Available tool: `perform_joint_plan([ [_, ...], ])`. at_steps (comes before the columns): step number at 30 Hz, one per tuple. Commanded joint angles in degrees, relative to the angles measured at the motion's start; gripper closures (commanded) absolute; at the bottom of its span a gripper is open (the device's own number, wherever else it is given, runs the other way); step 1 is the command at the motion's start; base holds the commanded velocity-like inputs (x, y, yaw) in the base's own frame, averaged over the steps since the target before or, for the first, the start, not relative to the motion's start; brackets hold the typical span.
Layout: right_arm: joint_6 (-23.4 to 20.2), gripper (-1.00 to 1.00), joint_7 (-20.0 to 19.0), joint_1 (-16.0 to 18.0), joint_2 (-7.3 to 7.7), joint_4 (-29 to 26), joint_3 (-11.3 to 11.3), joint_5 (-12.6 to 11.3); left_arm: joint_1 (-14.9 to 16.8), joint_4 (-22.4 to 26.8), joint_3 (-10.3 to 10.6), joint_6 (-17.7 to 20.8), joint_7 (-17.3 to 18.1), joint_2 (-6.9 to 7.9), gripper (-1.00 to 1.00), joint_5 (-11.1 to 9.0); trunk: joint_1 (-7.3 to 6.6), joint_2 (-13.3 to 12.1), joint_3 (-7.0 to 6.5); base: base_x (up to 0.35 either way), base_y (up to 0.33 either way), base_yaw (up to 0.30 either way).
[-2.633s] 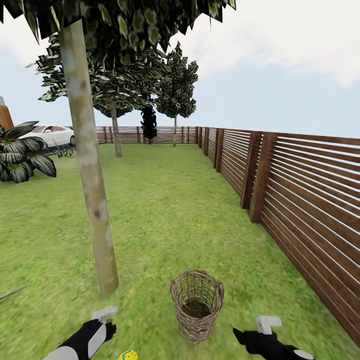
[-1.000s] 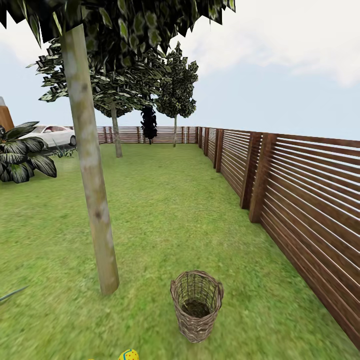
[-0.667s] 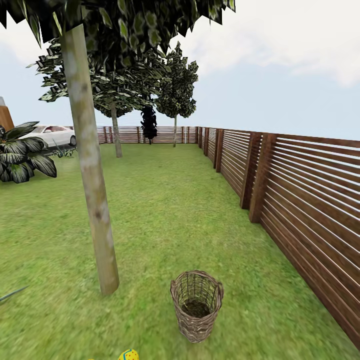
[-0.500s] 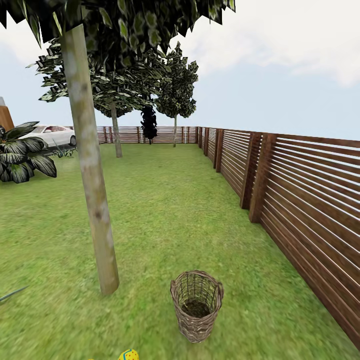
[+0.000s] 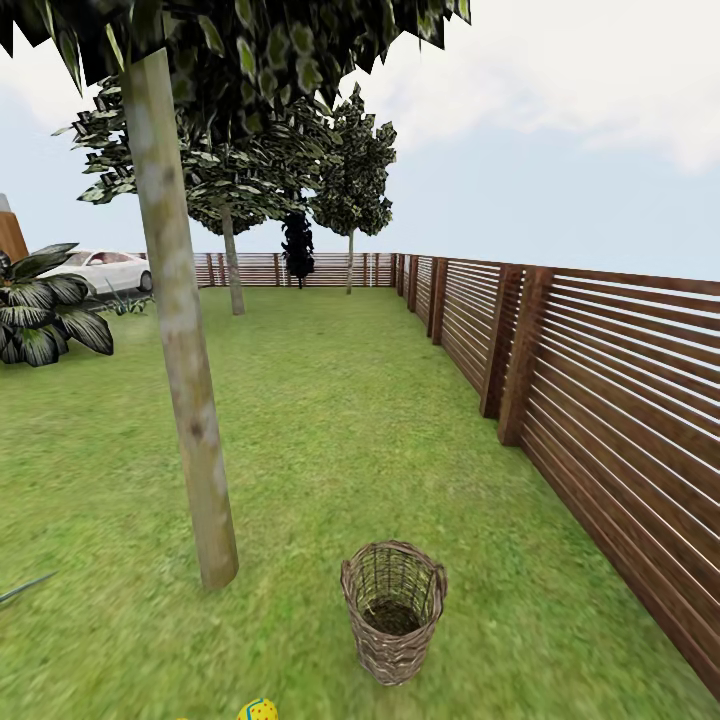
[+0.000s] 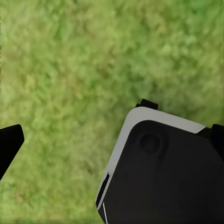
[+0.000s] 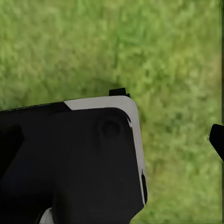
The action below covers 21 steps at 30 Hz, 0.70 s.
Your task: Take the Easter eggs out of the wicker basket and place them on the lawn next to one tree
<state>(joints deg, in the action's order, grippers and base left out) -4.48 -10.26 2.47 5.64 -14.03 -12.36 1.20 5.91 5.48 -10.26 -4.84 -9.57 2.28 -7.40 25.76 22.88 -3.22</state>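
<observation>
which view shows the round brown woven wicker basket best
The head view: the round brown woven wicker basket stands upright on the lawn near the pale tree trunk, its open mouth visible. The left and right wrist views look down at grass and parts of the robot's body, giving nothing of the basket.

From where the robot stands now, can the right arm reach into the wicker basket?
Probably yes. The wicker basket stands upright on the lawn just ahead, slightly to the right, its mouth open and nothing over it. The tree is off to the left, the fence well aside. The arm would first have to come forward.
</observation>
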Motion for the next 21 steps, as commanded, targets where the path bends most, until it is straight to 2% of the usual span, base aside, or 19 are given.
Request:
perform_joint_plan([
  [1,-0.4,-1.0,-0.3,0.0,0.17,0.0,-0.4,0.1,0.0,-0.1,0.0,-0.2,0.0,-0.05,-1.0,-0.6,0.02,0.0,0.02,0.0,0.0,0.0],
  [4,-0.4,-1.0,-0.4,0.0,-0.04,0.6,-0.3,0.0,0.0,0.0,0.0,-0.3,0.0,-0.2,-1.0,-0.6,0.02,0.0,0.02,0.0,0.0,0.0],
  [6,-0.4,-1.0,-0.4,0.0,-1.3,4.0,-0.2,-0.1,0.1,0.0,-0.1,-0.3,0.0,-0.41,-1.0,-0.6,0.02,0.0,0.02,0.0,0.0,0.0],
  [10,-0.4,-1.0,-0.4,0.0,-2.55,7.9,-0.3,-0.3,0.0,0.0,-0.2,-0.3,0.1,-0.58,-1.0,-0.7,0.02,0.0,0.02,0.0,0.0,0.0],
  [21,-0.4,-1.0,-0.4,0.0,-2.83,9.0,-0.3,0.0,0.0,0.0,-0.2,-0.3,0.2,-0.24,-1.0,-0.8,0.02,0.0,0.02,0.0,0.0,0.0],
])
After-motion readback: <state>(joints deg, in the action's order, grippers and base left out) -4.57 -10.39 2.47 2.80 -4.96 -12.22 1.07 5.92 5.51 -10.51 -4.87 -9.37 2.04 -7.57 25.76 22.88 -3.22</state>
